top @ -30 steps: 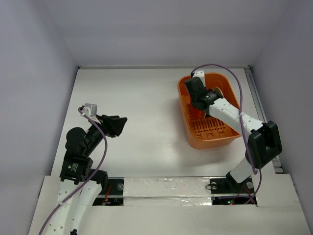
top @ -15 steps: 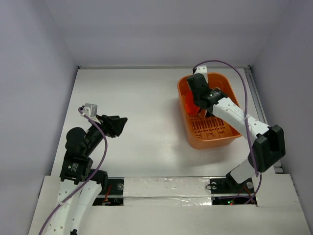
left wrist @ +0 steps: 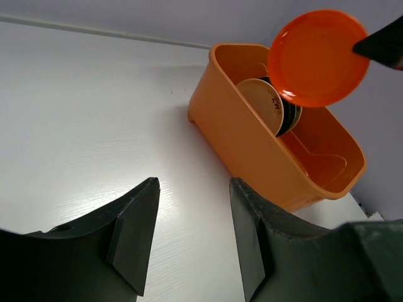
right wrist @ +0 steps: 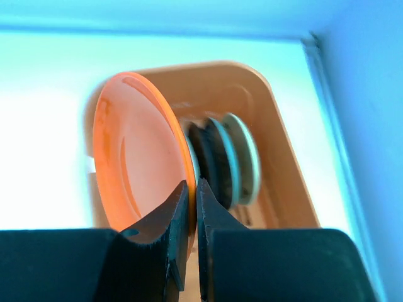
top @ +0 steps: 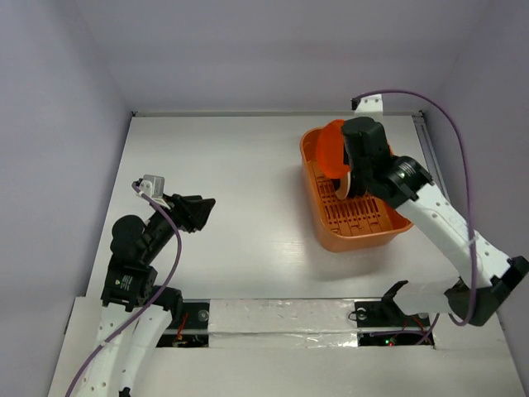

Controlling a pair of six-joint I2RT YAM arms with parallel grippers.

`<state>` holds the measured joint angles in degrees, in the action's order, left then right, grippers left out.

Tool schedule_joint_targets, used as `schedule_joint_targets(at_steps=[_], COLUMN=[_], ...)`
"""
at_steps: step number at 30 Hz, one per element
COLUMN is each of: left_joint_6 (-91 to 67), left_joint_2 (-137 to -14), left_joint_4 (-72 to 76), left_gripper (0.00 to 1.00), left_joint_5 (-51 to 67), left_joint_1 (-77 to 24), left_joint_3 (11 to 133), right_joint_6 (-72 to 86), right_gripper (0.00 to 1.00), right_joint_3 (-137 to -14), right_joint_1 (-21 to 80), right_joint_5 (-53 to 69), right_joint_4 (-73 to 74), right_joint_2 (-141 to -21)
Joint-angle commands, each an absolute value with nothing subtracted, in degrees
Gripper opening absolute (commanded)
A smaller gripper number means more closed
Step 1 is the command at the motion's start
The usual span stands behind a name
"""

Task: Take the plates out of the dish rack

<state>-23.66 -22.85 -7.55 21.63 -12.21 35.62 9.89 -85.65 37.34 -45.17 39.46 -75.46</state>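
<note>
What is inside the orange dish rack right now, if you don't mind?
Plates standing on edge: a cream plate, a black plate behind it; another dark one and a pale green one are further back. The orange plate is held above, in the right gripper.

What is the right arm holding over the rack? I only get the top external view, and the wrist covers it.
Observer: The right wrist view shows the right gripper with its jaws shut on the rim of the orange-red plate, held on edge.
Operator: How many plates are in the rack?
Observer: At least three stand on edge in the dish rack. In the left wrist view, a cream plate with small marks is foremost.
Operator: And the left arm?
Observer: The left gripper has its jaws open, with nothing between them.
</note>
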Motion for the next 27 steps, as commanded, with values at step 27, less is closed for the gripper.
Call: schedule_joint_targets(at_steps=[27], left_joint_6=[-23.9], left_joint_2=[-21.6], left_joint_4=[-6.0], left_gripper=[0.44], left_joint_5=[20.3], left_joint_1=[-11.0], left_joint_3=[35.9], right_joint_6=[26.3], right_gripper=[0.00], right_joint_3=[-100.9], right_joint_1=[52.2], right_joint_5=[-21.4], right_joint_4=[14.9], right_joint_2=[-119.7])
